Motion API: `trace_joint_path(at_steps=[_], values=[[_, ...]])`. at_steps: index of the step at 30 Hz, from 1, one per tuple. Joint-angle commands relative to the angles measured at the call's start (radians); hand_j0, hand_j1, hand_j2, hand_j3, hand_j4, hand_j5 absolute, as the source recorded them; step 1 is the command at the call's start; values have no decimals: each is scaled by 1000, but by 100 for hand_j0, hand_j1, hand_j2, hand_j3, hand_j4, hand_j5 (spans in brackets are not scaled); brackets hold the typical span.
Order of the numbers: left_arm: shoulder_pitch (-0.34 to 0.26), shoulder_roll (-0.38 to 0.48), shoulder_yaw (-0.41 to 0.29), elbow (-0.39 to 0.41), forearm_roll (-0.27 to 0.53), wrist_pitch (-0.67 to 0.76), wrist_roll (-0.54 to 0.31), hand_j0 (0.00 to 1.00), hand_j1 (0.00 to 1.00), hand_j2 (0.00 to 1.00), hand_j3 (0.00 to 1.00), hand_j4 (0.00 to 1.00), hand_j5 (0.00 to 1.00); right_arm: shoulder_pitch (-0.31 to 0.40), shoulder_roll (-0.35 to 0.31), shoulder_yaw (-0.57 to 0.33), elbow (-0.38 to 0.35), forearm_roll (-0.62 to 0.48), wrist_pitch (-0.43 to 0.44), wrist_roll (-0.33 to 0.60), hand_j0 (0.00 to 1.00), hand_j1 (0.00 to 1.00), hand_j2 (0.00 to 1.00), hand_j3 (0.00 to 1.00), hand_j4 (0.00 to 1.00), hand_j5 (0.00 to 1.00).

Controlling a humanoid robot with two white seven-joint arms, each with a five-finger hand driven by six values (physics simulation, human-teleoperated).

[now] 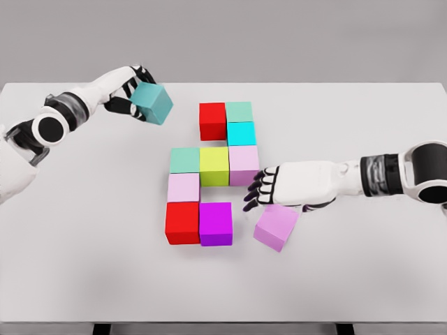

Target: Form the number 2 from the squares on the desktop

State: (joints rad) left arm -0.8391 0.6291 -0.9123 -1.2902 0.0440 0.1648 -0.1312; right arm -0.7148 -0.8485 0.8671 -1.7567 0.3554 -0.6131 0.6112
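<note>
Left hand [133, 94], toward the far-left part of the table [70, 265]: fingers clenched around a teal cube [153, 103], which looks lifted clear of the surface and tilted. Right hand [269, 187], right of centre: fingers relaxed, holding nothing, tips hovering close beside the light-pink cube [244, 165] at the right end of the middle row.

The figure sits mid-table. Far row: red cube [212, 121], mint cube [239, 112]. Cyan cube [242, 132] below the mint one. Middle row: sea-green cube [184, 160], yellow-green cube [214, 165], light-pink cube. Pale-pink cube [184, 187] below sea-green. Near row: second red cube [183, 222], magenta cube [216, 223]. A loose lilac cube [276, 227] lies rotated, just beside my right hand on its near side, apart from the figure.

Judgement: the far row lacks a left end, the near row a right end. The teal cube probably belongs left of the far red cube.

To do this well: square the teal cube to the table edges before lowering. Come down slightly to the left of the red cube, then slide in until the faces touch, so I don't knock the row. Release only once it is flat. Keep my right hand clear of the light-pink cube.
</note>
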Motion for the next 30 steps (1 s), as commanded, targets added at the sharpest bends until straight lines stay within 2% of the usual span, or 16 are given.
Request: trace_joint_path(at_steps=[1, 4, 6, 9, 15, 17, 20, 26, 30], values=[[0, -8, -5, -24, 72, 64, 80, 32, 32, 32, 32, 32, 32, 0, -18, -2, 0, -9, 2, 0, 100, 100, 100, 100, 100, 100], [3, -12, -19, -24, 157, 65, 94, 32, 32, 32, 32, 32, 32, -12, -75, -2, -1, -18, 2, 0, 100, 100, 100, 100, 100, 100], [5, -23, -19, -23, 157, 73, 94, 32, 32, 32, 32, 32, 32, -20, -118, -5, 0, -35, 2, 0, 100, 100, 100, 100, 100, 100], [5, -40, -23, -26, 154, 134, 91, 33, 33, 33, 33, 33, 33, -17, -230, -54, 0, -113, 2, 0, 100, 100, 100, 100, 100, 100], [9, -42, -40, -20, 149, 136, 93, 36, 36, 36, 36, 36, 36, 21, -310, -45, 0, -112, 2, 0, 100, 100, 100, 100, 100, 100], [9, -42, -43, -20, 149, 134, 93, 39, 39, 39, 39, 39, 39, 49, -313, -42, -1, -107, 2, 0, 100, 100, 100, 100, 100, 100], [9, -43, -43, -18, 148, 122, 91, 52, 52, 52, 52, 52, 52, 91, -310, -40, -1, -84, 2, 0, 100, 100, 100, 100, 100, 100], [9, -74, -42, -12, 146, 122, 91, 59, 59, 59, 59, 59, 59, 112, -271, -16, -1, -70, 2, 0, 100, 100, 100, 100, 100, 100], [8, -80, -42, 6, 146, 120, 91, 77, 77, 77, 77, 77, 77, 110, -239, -14, -1, -69, 2, 0, 100, 100, 100, 100, 100, 100]])
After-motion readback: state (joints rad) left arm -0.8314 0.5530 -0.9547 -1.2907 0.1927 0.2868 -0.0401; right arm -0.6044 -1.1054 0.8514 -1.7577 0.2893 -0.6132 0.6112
